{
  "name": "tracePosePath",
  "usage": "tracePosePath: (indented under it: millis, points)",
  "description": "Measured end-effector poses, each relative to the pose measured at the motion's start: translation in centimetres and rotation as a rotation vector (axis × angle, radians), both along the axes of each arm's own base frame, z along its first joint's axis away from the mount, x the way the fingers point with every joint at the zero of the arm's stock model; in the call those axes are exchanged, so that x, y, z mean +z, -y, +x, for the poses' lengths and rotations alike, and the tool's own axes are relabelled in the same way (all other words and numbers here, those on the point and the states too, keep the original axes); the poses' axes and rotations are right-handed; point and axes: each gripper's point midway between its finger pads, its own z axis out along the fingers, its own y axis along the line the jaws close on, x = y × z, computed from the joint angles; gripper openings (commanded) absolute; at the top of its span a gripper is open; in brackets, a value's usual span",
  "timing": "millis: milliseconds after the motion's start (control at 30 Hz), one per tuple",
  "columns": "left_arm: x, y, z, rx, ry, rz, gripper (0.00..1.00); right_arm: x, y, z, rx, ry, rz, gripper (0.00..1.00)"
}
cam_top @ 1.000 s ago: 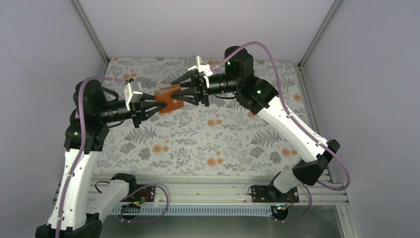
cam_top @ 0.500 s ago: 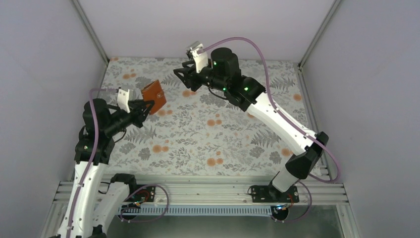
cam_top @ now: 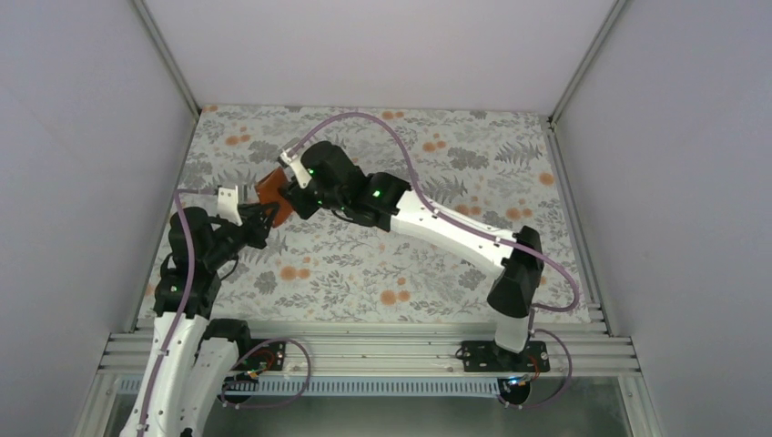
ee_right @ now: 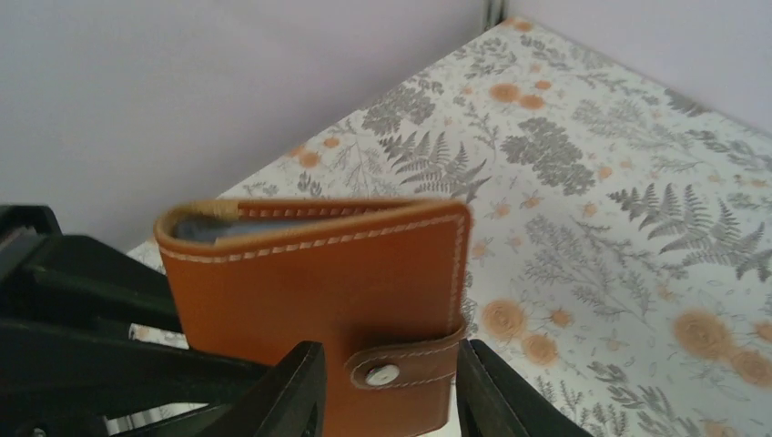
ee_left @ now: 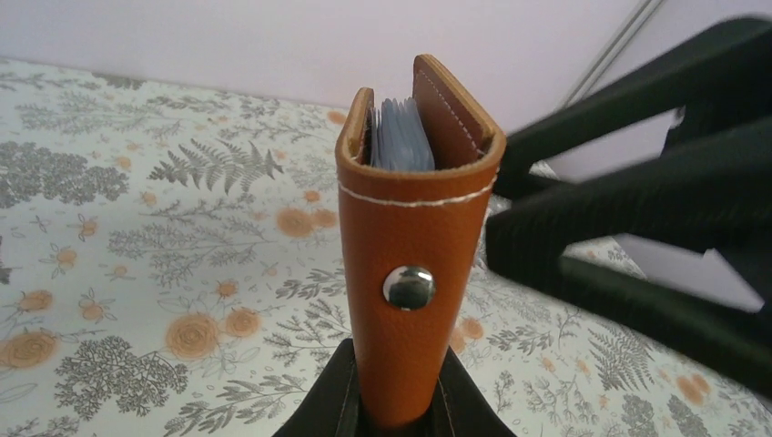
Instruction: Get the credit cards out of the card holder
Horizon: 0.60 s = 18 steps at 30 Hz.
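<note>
The brown leather card holder stands upright in the air, my left gripper shut on its lower end. Its spine with a metal stud faces the left wrist camera, and grey-blue sleeves show at the top. The credit cards are hidden inside. In the top view the card holder hangs over the table's left side. My right gripper is open, its jaws standing either side of the snapped closure tab. In the top view the right gripper meets the holder from the right, and the left gripper from below left.
A floral cloth covers the table. Pale walls close in on the left, the back and the right, with the left wall close to both grippers. The right arm stretches across the table's middle.
The left arm drew the card holder to the left and nearer. The right gripper pulled away toward the back, then swung left and came down around the holder's tab.
</note>
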Motion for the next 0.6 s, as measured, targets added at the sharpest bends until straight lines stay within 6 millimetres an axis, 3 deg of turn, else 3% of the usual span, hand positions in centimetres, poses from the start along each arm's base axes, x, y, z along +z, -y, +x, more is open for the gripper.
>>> tracePosePath:
  millis: [133,600]
  points:
    - [0.4,-0.2,-0.1,0.013,0.024,-0.005,0.02,-1.2,-0.8,-0.9,0.016,-0.022,-0.02,0.36]
    - [0.7,-0.5,0.0,0.025,0.035,-0.007,0.02,0.0,-1.9,-0.7,0.005,-0.03,0.024,0.34]
